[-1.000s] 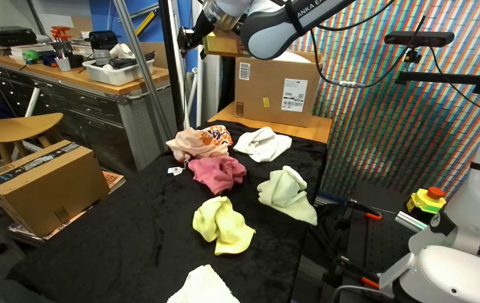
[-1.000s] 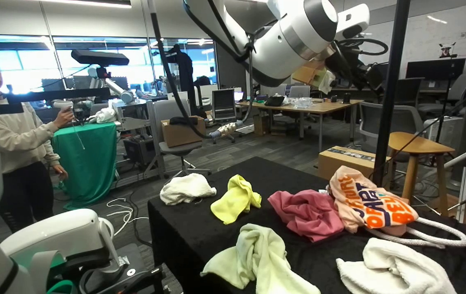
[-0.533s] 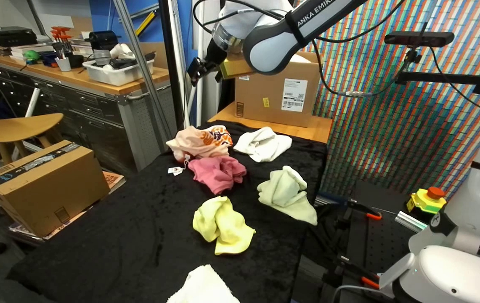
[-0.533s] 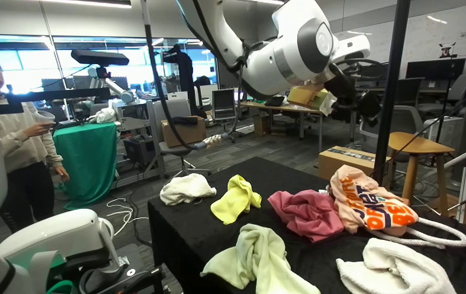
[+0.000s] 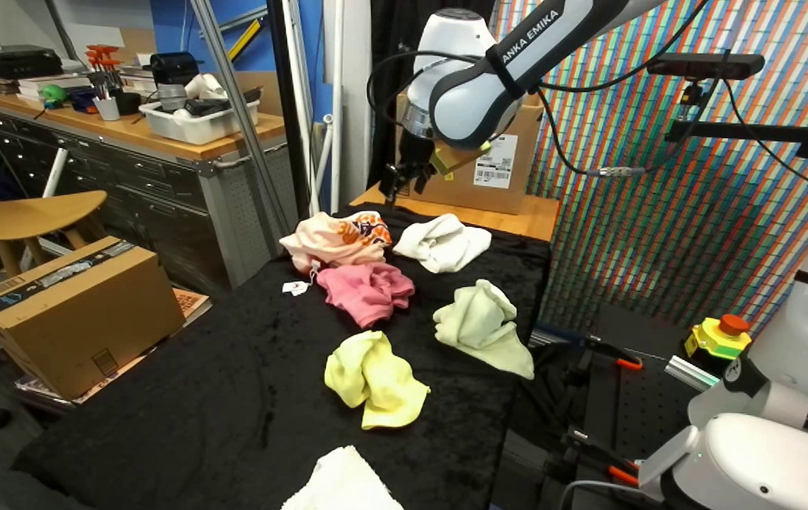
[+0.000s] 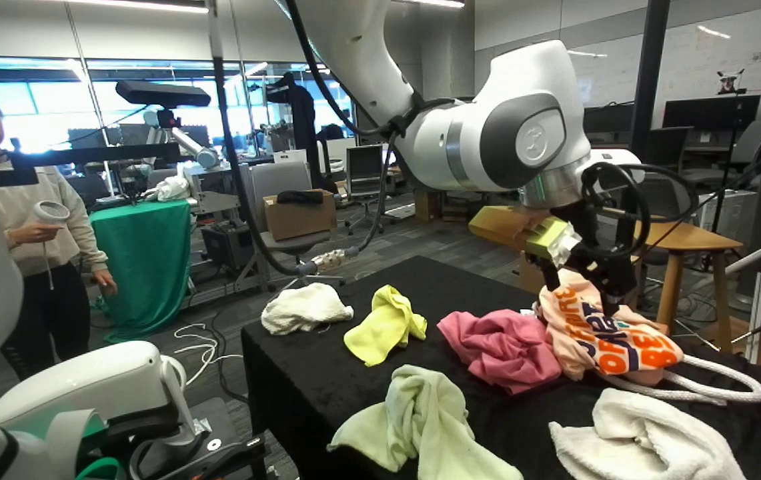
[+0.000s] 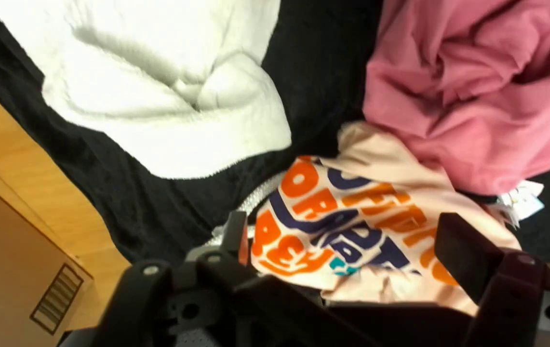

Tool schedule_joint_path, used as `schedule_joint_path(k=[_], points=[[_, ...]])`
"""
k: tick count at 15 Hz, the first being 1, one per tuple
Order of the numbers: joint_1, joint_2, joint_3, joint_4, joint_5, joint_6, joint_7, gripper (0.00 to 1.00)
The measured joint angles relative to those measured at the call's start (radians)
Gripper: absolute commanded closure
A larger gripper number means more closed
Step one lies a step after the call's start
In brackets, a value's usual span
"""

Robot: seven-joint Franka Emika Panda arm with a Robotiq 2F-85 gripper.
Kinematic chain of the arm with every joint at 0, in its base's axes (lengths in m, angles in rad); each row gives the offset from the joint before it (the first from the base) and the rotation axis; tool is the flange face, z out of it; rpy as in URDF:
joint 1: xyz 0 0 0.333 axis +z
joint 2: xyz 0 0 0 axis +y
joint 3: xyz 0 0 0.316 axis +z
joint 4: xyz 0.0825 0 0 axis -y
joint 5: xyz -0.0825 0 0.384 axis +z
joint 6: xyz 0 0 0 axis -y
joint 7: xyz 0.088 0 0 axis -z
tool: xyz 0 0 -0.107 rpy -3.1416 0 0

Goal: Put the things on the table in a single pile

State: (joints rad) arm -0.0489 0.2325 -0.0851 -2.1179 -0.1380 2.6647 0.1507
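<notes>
A peach bag with orange and navy lettering [image 5: 336,244] lies crumpled at the table's far end and shows in the wrist view [image 7: 352,207]. A rose-pink cloth [image 5: 368,290] touches it. A white cloth [image 5: 442,243] lies beside the bag, a pale green cloth [image 5: 481,329] and a yellow cloth [image 5: 375,382] nearer the middle. Another white cloth [image 6: 303,308] lies at the opposite end. My gripper [image 7: 349,246] is open and empty, pointing down, with the bag between its fingers in the wrist view. In an exterior view the gripper [image 6: 580,293] hangs over the bag's upper part; contact cannot be told.
The cloths lie on a black-covered table [image 5: 234,411]. A cardboard box [image 5: 467,191] stands on a wooden surface behind its far end. A dark pole [image 6: 650,80] rises near the bag. A white rope handle [image 6: 720,387] extends from the bag. A person [image 6: 33,227] stands in the background.
The arm has come down and the gripper has swung from pointing outward to pointing down over the peach bag. The bag and cloths have not visibly moved.
</notes>
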Motion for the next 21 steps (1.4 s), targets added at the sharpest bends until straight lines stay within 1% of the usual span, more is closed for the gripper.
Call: schedule_joint_path(k=[2, 4, 7, 14, 21], points=[[-0.027, 0.002, -0.002, -0.014, 0.034, -0.038, -0.058, 0.00], [-0.050, 0.009, -0.009, -0.018, 0.052, -0.059, -0.086, 0.00], [-0.084, 0.029, -0.014, -0.018, 0.092, -0.063, -0.137, 0.00], [-0.152, 0.113, -0.006, -0.008, 0.232, -0.058, -0.280, 0.00], [-0.184, 0.193, -0.001, 0.030, 0.249, -0.059, -0.316, 0.00]])
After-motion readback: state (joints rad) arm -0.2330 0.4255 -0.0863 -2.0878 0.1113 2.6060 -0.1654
